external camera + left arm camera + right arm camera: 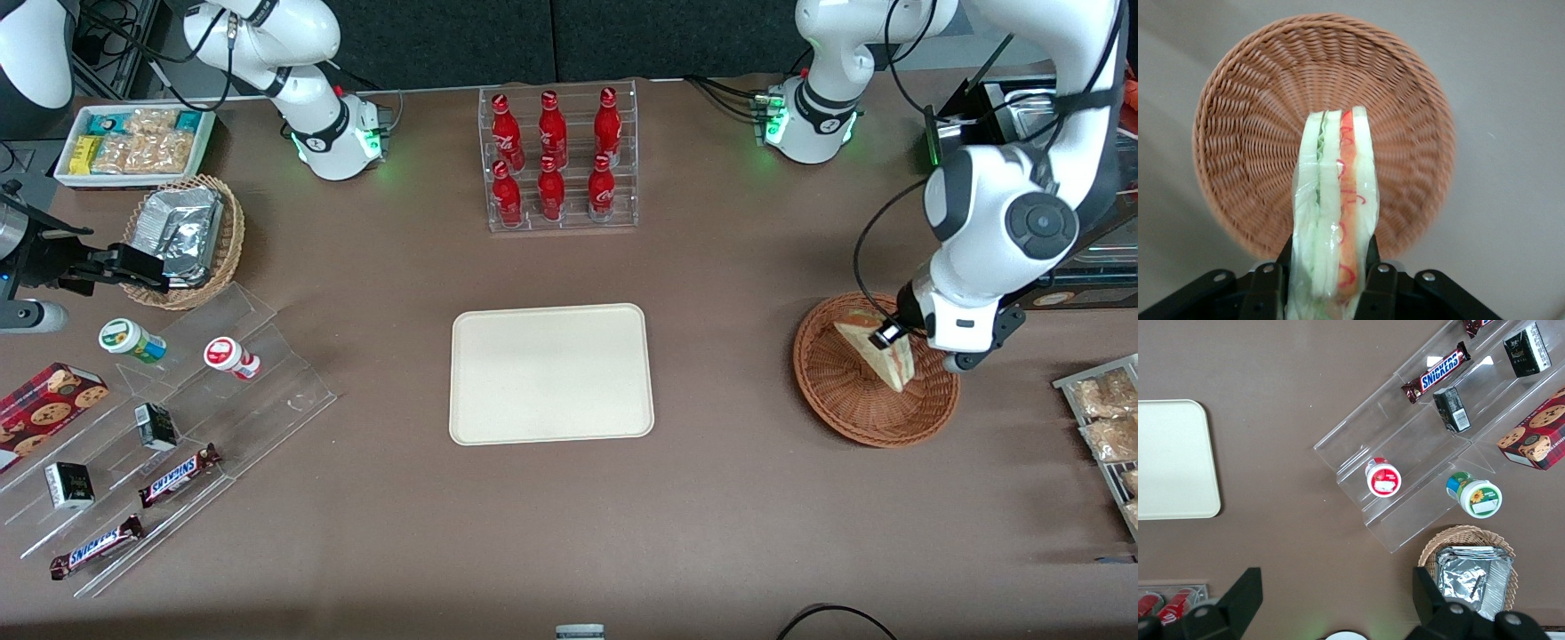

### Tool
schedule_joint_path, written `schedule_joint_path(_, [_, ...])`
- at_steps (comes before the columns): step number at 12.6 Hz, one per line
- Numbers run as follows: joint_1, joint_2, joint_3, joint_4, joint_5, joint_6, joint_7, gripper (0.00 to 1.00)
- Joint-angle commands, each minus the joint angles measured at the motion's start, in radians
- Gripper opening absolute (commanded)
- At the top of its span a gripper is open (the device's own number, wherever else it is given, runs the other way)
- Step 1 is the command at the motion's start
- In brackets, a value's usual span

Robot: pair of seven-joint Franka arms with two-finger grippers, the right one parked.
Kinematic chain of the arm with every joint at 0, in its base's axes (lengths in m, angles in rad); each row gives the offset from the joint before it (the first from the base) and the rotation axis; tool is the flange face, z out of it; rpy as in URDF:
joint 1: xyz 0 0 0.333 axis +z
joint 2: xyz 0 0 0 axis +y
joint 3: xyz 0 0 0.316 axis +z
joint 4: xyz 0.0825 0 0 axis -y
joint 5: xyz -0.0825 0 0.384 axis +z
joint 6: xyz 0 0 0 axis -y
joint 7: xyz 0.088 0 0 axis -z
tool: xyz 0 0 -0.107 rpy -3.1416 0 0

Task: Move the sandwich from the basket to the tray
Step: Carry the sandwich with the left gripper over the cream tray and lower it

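A brown surface [729, 498] is seen carrying the cream tray [551, 373] at its middle and the reddish-brown basket [845, 409] toward the working arm's end, well apart from the tray. The gripper [889, 336] is held over the basket, jaws closed on the sandwich [880, 351], which is gripped by its flat bread faces. In the wrist view the sandwich [1336, 213] is seen clamped between black fingers [1371, 267], lifted above the basket [1245, 133], filling edge outward.

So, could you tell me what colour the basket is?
Reddish-brown wicker basket, clearest in the left wrist view.
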Motion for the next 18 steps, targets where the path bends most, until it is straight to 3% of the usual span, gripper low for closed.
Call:
schedule_joint_path(1, [-0.014,0.043,-0.099,0.187,0.006,-0.196,0.039,0.41])
schedule_joint_path(3, [-0.069,0.103,-0.156,0.267,0.009,-0.227,0.015,0.41])
schedule_joint_path(10, [-0.408,0.321,-0.156,0.430,0.072,-0.115,-0.071,0.41])
schedule_joint_path(14, [-0.523,0.443,-0.153,0.430,0.107,0.055,-0.122,0.41])
schedule_joint_path(18, [-0.563,0.529,-0.152,0.453,0.119,0.166,-0.174,0.41])
